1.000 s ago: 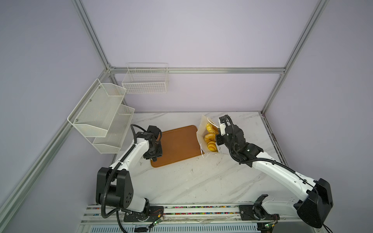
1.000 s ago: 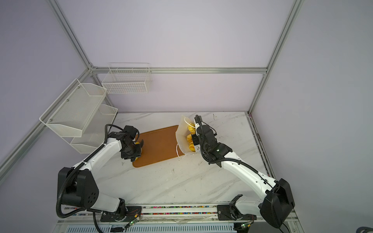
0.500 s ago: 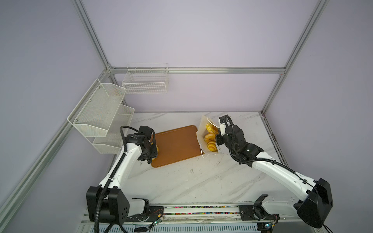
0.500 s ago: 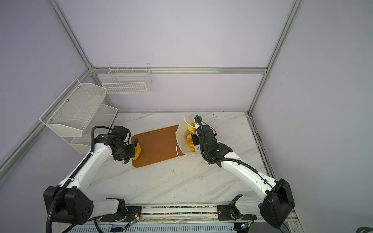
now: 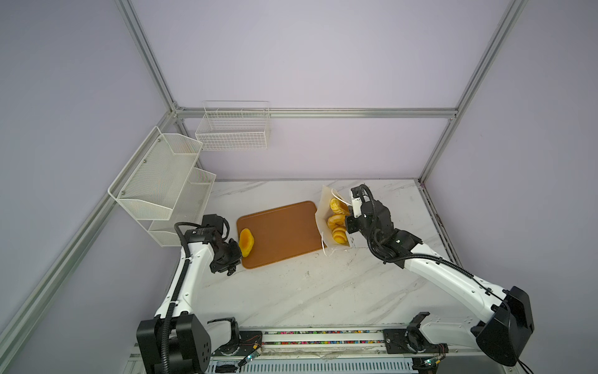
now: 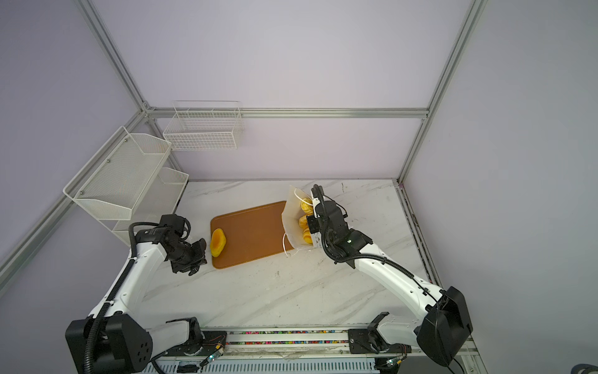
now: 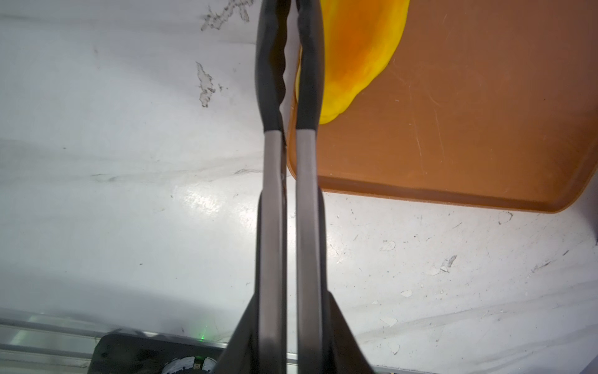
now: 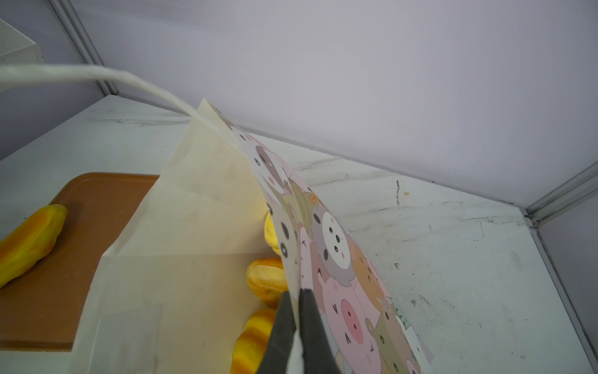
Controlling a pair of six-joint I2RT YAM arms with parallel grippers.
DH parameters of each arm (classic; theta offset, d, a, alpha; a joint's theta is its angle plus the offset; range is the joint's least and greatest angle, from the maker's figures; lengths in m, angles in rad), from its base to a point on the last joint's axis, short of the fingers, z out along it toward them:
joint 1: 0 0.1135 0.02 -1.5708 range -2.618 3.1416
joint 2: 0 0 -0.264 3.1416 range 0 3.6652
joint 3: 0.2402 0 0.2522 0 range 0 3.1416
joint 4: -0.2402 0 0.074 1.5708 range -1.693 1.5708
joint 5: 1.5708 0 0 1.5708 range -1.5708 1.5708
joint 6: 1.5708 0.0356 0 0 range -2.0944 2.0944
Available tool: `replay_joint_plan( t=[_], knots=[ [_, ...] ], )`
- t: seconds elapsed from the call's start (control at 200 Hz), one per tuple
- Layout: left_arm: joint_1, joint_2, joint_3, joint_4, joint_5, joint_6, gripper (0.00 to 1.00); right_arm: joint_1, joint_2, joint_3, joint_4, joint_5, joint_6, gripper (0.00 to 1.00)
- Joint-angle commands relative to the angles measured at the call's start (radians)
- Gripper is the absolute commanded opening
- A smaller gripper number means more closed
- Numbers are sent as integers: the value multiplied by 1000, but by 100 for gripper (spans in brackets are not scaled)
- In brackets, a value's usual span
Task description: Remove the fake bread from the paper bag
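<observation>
White marble tabletop (image 5: pixel 323 285) carries one brown tray (image 5: pixel 284 233) and one paper bag (image 5: pixel 323 213), which stands open at the tray's right end. You have one yellow loaf (image 5: pixel 246 241) out, lying on the tray's left end. Three pastries (image 5: pixel 336 221) show inside the bag. Your left gripper (image 7: pixel 293 19) has its jaws nearly together and empty, over the tray's left rim just beside the loaf. Your right gripper (image 8: pixel 297 301) is clamped on the bag's printed right wall at its edge.
</observation>
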Motion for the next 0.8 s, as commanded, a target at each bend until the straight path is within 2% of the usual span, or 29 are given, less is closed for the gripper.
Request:
replay_joint_plan(
  t=[0.0, 0.095, 0.35, 0.43, 0.495, 0.615, 0.8],
  knots=[
    [5, -14, -29, 51, 87, 25, 18, -5, -13, -13, 3, -16, 10, 0],
    [5, -25, -29, 47, 100, 25, 16, -5, -11, -13, 4, -18, 11, 0],
    [5, -31, -26, 61, 246, 25, 14, -5, -2, -9, 7, -28, 10, 0],
    [4, -36, -19, 60, 256, 25, 14, -5, -3, -9, 7, -32, 11, 0],
    [3, -45, -10, 53, 228, 27, 16, -5, -4, -10, 7, -33, 13, 0],
    [-17, -40, 20, 25, 158, 62, 27, -5, -5, -12, 7, -37, 14, 0],
    [-172, 12, 106, -35, -58, 34, 37, -5, -7, -12, 7, -40, 16, 0]
  ],
)
